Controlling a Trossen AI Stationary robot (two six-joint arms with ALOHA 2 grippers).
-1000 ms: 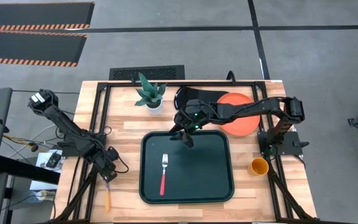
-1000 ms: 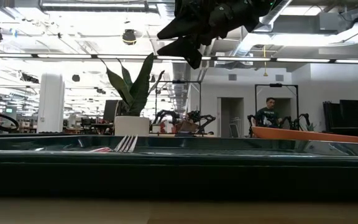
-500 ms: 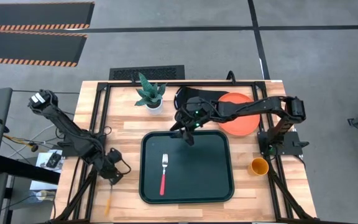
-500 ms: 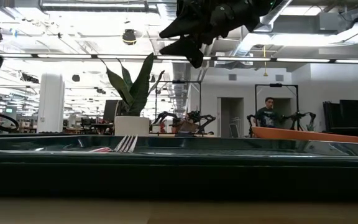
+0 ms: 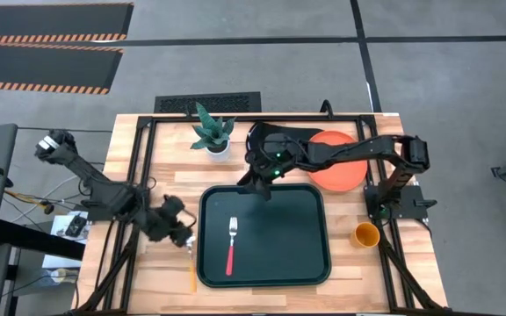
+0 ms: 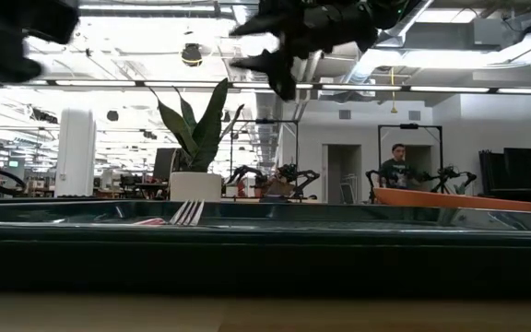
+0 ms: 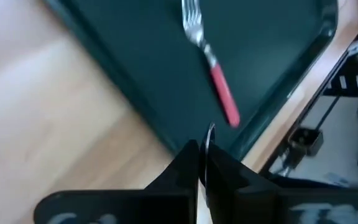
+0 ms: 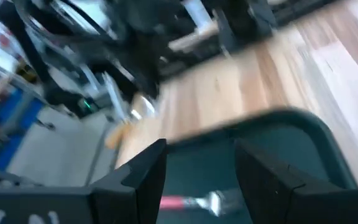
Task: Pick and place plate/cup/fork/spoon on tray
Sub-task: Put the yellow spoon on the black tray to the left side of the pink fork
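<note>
The spoon (image 5: 191, 270), with its orange-yellow handle, is in my shut left gripper (image 5: 181, 233), just left of the dark tray (image 5: 279, 237). The red-handled fork (image 5: 231, 245) lies flat in the tray and also shows in the left wrist view (image 7: 213, 71). My right gripper (image 5: 261, 186) is open and empty above the tray's far rim. The orange-red plate (image 5: 341, 162) lies at the far right, partly on a black oven mitt (image 5: 275, 138). The orange-yellow cup (image 5: 365, 234) stands upright to the right of the tray. My left gripper pinches the spoon between its two shut fingers near the silver bowl end (image 7: 209, 132), which sticks out just past the fingertips. The orange handle (image 5: 191, 274) runs from the gripper toward the table's near edge. The gripper itself hides the rest of the hold.
A potted plant (image 5: 212, 135) stands behind the tray's far left corner. The tray's raised rim (image 6: 265, 242) fills the low view, with the plate's edge (image 6: 459, 199) behind it. Bare wood lies to the left of the tray and along its near side.
My left gripper has gone up and toward the table's right, from the left edge to the tray's left rim, carrying the spoon with it. My right gripper has stayed roughly in place, still open.
</note>
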